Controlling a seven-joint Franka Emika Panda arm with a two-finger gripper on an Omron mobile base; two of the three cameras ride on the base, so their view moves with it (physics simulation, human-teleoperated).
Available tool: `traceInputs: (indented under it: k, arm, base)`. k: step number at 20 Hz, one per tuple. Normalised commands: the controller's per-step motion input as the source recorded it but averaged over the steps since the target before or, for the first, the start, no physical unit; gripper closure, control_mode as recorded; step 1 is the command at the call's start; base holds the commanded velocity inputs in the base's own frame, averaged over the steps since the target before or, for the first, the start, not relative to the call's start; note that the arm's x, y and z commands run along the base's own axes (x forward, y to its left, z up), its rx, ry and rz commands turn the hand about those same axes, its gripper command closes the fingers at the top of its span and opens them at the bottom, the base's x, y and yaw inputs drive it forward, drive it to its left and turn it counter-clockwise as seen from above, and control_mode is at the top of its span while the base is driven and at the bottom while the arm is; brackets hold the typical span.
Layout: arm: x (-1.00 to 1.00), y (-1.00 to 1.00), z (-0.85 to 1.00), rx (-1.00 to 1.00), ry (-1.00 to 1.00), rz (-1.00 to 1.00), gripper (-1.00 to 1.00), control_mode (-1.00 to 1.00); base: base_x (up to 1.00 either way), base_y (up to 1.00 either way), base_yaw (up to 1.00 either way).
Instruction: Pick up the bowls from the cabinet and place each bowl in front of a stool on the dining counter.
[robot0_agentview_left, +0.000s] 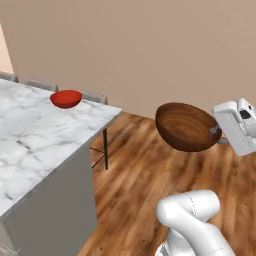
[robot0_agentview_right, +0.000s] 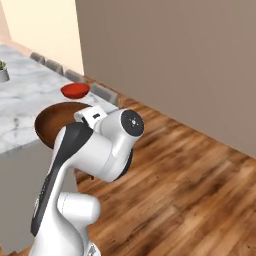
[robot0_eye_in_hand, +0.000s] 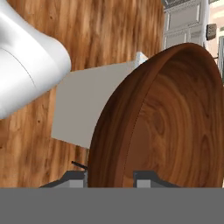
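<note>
The brown bowl (robot0_eye_in_hand: 175, 122), round, wide and wood-grained, sits tilted on edge with the jaws clamped on its rim, held in the air over the plank floor (robot0_agentview_left: 145, 175) just off the corner of the counter (robot0_agentview_left: 35, 135). On that white, grey-veined marble counter, near its far edge, rests the glossy red bowl (robot0_agentview_left: 66, 98), with grey stools (robot0_agentview_left: 95, 97) lined up just behind it.

flat even render lighting, no glare, shadows barely there; soft low-res edges, sheen on wooden bowl (robot0_eye_in_hand: 175, 122), no visible distortion
</note>
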Motion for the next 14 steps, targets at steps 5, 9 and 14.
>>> traceInputs:
  k: [5, 9, 14]
  arm:
    - [0.0, 0.0, 0.0, 0.0, 0.0, 0.0, 1.0, 1.0]
    - [0.0, 0.0, 0.0, 0.0, 0.0, 0.0, 1.0, 1.0]
    - [0.0, 0.0, 0.0, 0.0, 0.0, 0.0, 1.0, 1.0]
  base:
    - [0.63, -1.0, 0.21]
    - [0.68, -1.0, 0.26]
    - [0.72, -1.0, 0.29]
